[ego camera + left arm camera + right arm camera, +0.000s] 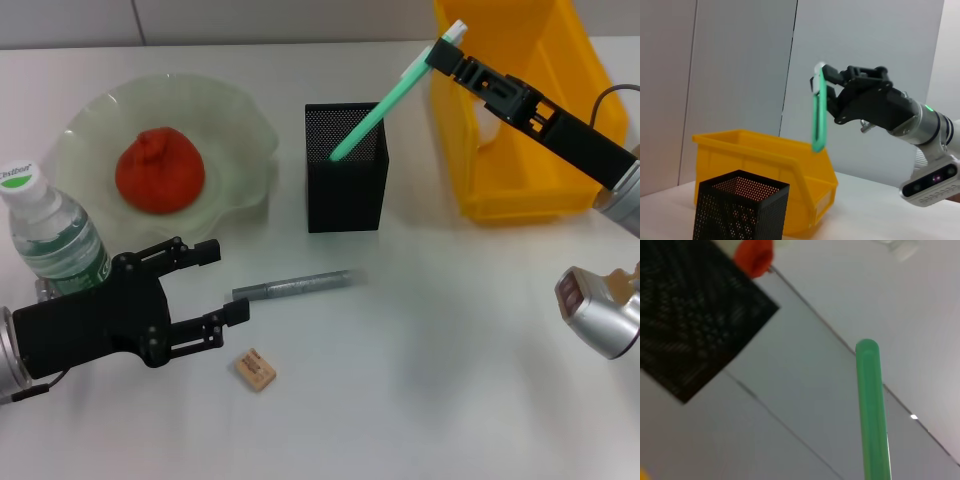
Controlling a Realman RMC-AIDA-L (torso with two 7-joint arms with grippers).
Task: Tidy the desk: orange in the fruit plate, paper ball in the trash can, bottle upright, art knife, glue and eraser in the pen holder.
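At the far left of the white surface (pixel 430 400) the bottle (pixel 50 235) stands upright, white cap on top, right against the left claw (pixel 222 283), which sits low at the near left with its two black fingers spread wide and nothing between them. Just beyond it, the fruit plate (pixel 240 130) lies at the far left with the orange (pixel 160 172) resting inside. Near the left claw's fingertips a grey stick-shaped item (pixel 292 287) lies flat on the surface, and the eraser (pixel 255 369) lies a little nearer, apart from both. In the middle the pen holder (pixel 345 185) stands upright. A slim green art knife (pixel 385 105) with a white end slants above it; in the head view its lower tip appears over the holder's opening, while the left wrist view shows that tip hanging clear above the rim. The right claw (pixel 440 52), reaching in from the right, is closed on the knife's upper end. Behind it, at the far right, sits the trash can (pixel 520 190), just beside the pen holder.
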